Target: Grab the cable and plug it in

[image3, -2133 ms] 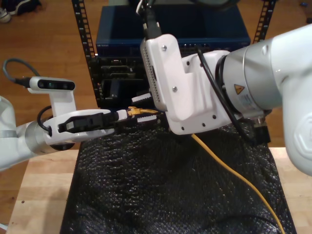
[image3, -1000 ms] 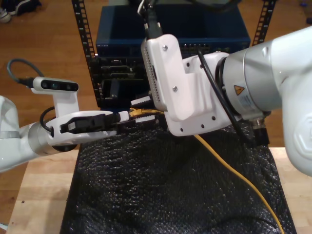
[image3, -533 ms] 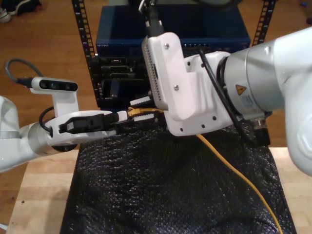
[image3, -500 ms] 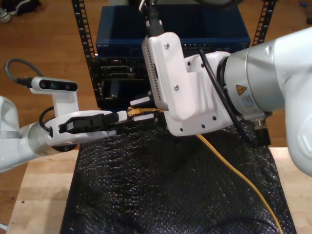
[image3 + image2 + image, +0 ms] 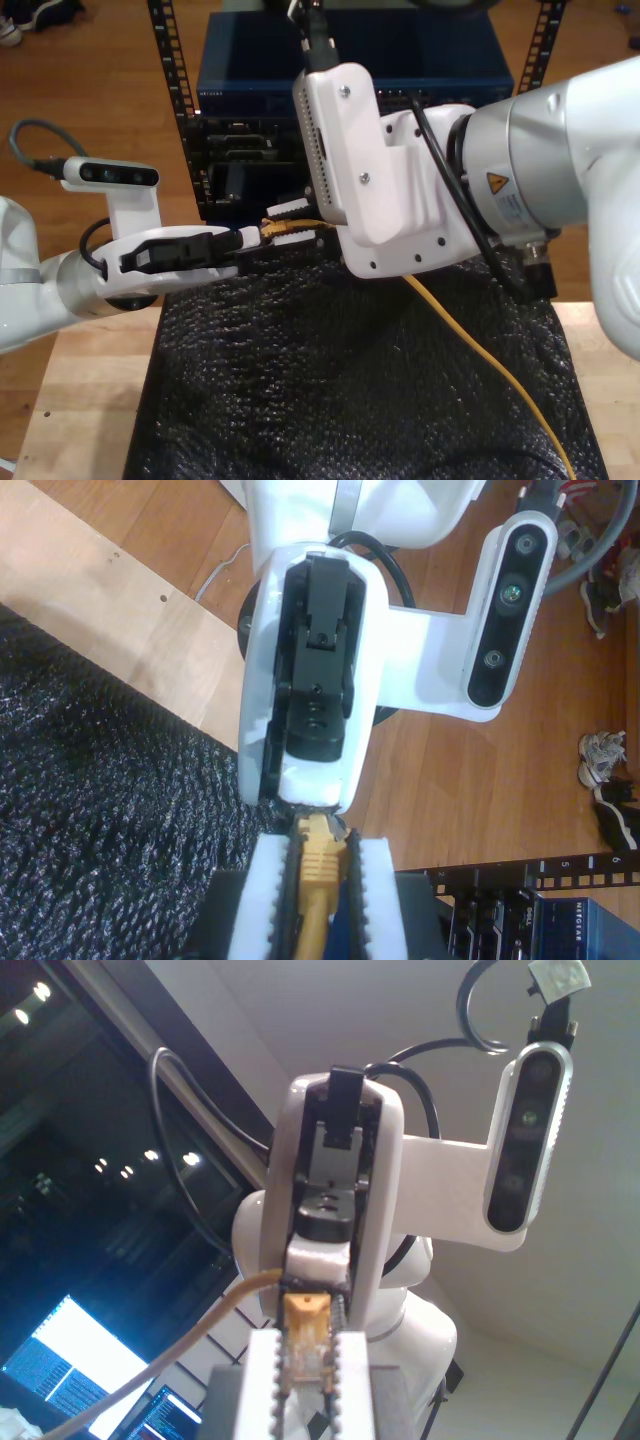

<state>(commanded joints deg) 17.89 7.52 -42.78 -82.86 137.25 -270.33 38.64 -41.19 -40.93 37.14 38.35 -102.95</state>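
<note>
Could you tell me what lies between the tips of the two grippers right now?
The cable: in the exterior view its yellow plug end spans the short gap between both grippers, and each wrist view shows it held in the jaws.

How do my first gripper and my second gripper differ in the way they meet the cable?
My first gripper reaches in from the exterior view's left, low over the black mat. My second gripper comes from the exterior view's right, on a wrist that looms large in front. The cable trails away beneath my second gripper's arm, not my first's. Shared: both appear shut on the cable's yellow end, tip to tip.
</note>
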